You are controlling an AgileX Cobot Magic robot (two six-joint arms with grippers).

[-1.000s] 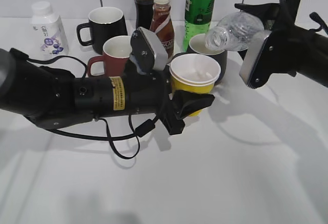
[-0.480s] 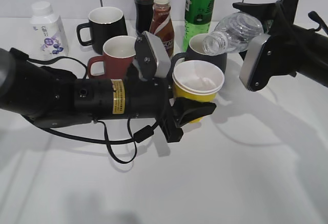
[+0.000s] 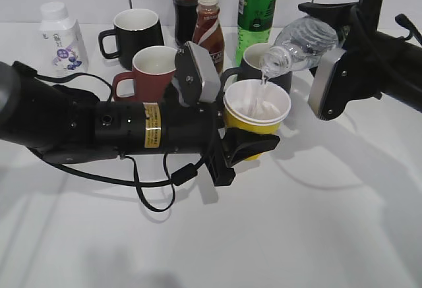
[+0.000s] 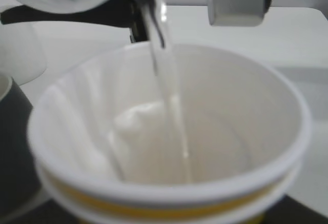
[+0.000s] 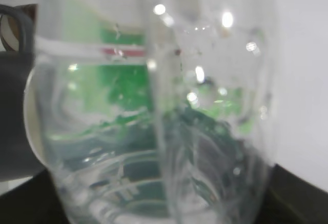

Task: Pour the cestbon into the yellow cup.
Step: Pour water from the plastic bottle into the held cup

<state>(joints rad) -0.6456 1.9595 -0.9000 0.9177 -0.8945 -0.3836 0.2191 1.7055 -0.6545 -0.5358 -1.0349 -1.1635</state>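
Bottle [image 3: 304, 37]: right end effector [image 3: 343, 54] pinching it, water streaming out
Cup [image 3: 256, 113]: left end effector [image 3: 245, 144] clamps it
Tip: I'd hold tilt steady, stream centered

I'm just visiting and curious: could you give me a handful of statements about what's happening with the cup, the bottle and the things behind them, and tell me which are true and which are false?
1. Water is streaming from the clear bottle into the yellow cup. True.
2. The yellow cup stands on the table with nothing holding it. False: the left gripper holds it up.
3. The clear bottle is upright. False: the right gripper tilts it, mouth down toward the cup.
4. A tall green bottle stands at the back of the table. True.
5. The red mug is held by the right gripper. False: it stands on the table behind the left arm.
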